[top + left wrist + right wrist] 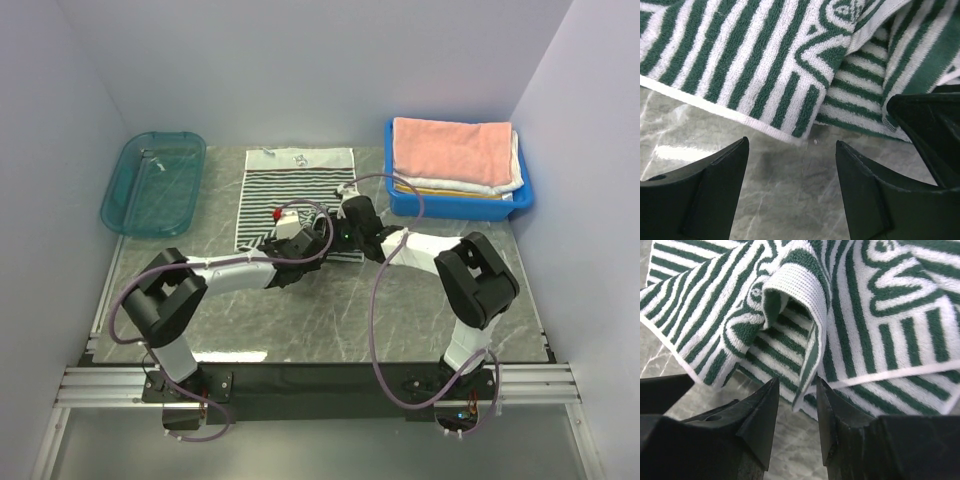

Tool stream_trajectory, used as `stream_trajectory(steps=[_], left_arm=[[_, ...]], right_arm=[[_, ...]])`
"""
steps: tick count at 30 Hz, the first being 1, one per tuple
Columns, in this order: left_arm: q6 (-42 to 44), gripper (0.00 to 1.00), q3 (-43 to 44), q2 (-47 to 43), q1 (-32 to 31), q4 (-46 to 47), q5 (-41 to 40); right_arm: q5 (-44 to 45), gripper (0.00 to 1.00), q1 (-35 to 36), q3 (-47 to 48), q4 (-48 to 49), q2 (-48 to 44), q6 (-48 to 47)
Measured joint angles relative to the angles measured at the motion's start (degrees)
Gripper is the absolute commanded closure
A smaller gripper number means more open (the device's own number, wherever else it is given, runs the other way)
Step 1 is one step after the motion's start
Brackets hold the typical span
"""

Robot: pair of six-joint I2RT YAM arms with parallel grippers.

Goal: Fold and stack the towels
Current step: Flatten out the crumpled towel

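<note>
The dark-and-white striped towel [298,190] lies spread flat at the table's middle back. Both grippers are at its near edge. My left gripper [316,244] is open and empty over bare table, just short of the towel's hem [740,55]. My right gripper [349,238] is narrowly open, and a raised, curled fold of the towel's edge [810,360] hangs between its fingers. The salmon pink towel [450,148] lies folded on top of the white one [516,168] and the yellow-and-white one [450,192] in the blue bin.
A blue bin [520,206] stands at the back right. A see-through teal tray [155,182] stands at the back left. The table is grey marble, with walls close on both sides.
</note>
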Motion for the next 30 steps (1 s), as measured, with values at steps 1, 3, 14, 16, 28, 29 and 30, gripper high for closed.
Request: stream_trajectory(steps=[1, 3, 14, 16, 28, 29, 30], left_arm=[[-0.2, 0.25, 0.3, 0.7, -0.1, 0.0, -0.3], [-0.7, 0.26, 0.7, 1.9, -0.3, -0.1, -0.9], [-1.4, 0.36, 4.4, 3.5, -1.2, -1.7, -4.7], [-1.6, 0.39, 5.3, 4.2, -1.2, -2.0, -5.3], [-3.3, 0.94, 9.6, 8.9, -1.3, -6.4, -9.6], [-3.5, 1.00, 10.1, 9.1, -1.3, -6.8, -10.0], [-3.5, 1.00, 10.4, 9.2, -1.3, -7.2, -10.3]], right_arm=[[-0.1, 0.60, 0.0, 0.1, 0.1, 0.4, 0.1], [-0.3, 0.73, 0.0, 0.2, 0.5, 1.2, 0.5], [-0.3, 1.00, 0.0, -1.0, 4.2, 2.1, 0.9], [-0.3, 1.00, 0.0, -1.6, 4.6, 2.1, 0.9], [-0.7, 1.00, 0.0, -2.6, 6.0, 2.1, 0.9], [-0.7, 1.00, 0.0, -2.6, 6.1, 2.0, 0.9], [-0.7, 1.00, 0.0, -2.7, 6.1, 1.9, 0.8]])
